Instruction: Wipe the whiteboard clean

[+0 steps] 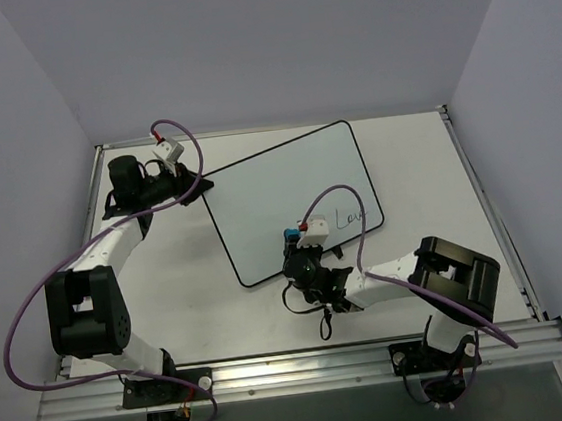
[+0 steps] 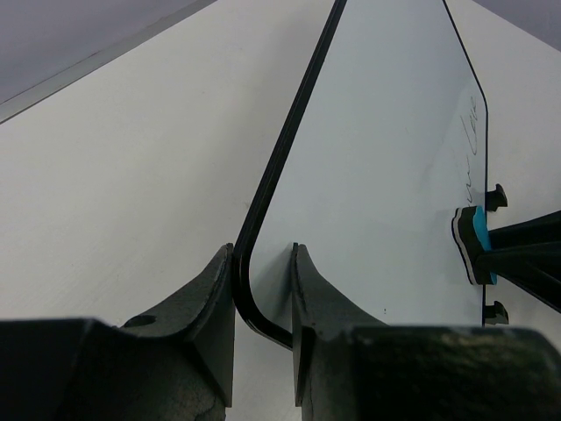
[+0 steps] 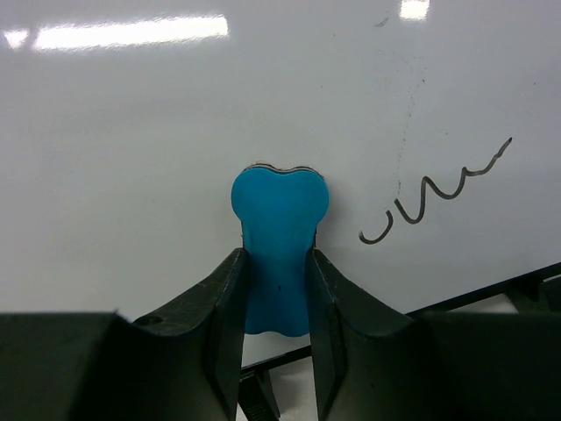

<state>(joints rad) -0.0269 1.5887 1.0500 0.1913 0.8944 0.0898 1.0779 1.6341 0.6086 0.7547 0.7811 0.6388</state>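
The whiteboard lies tilted on the table, with dark cursive writing near its near right corner. My left gripper is at the board's left corner; in the left wrist view its jaws close on the black-framed corner of the board. My right gripper is shut on a blue eraser and presses it onto the board by its near edge, just left of the writing. The eraser also shows in the left wrist view between two black clips.
The white table is walled in at the back and on both sides. An aluminium rail runs along the near edge by the arm bases. Purple cables loop off both arms.
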